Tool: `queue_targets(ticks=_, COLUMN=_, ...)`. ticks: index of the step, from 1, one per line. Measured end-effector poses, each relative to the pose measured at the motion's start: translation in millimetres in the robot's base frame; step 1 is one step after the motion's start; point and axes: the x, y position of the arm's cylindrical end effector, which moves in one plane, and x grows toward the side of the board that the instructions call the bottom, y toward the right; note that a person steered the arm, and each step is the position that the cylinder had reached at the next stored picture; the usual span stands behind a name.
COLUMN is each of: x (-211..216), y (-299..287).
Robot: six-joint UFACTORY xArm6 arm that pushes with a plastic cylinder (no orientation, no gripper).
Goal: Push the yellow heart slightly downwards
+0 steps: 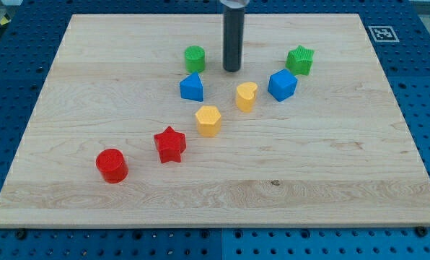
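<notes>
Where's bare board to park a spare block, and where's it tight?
Free: the wide strip along the view's bottom below the red cylinder and red star; also the view's right, past the blue cube. Crowded: around my tip and the yellow heart.

No legible text; unreadable marker tag [381, 33].

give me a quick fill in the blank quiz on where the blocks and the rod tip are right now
1. My tip sits toward the view's top from the yellow ____, not touching it.
2. The block nearest the view's left is the red ____.
3. The blue cube lies just below the ____ star.
4. Between the red star and the yellow heart lies the yellow ____.

Missing words: heart; cylinder; green; hexagon
</notes>
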Motion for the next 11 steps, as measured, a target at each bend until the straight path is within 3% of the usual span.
queue_targets(ticks=3, x=27.9, y=24.5)
queue_targets(ticks=8, x=75.7, y=2.0)
queue_targets(ticks=10, x=79.6, y=79.9)
queue_targets(ticks=11, x=101.3, y=111.2)
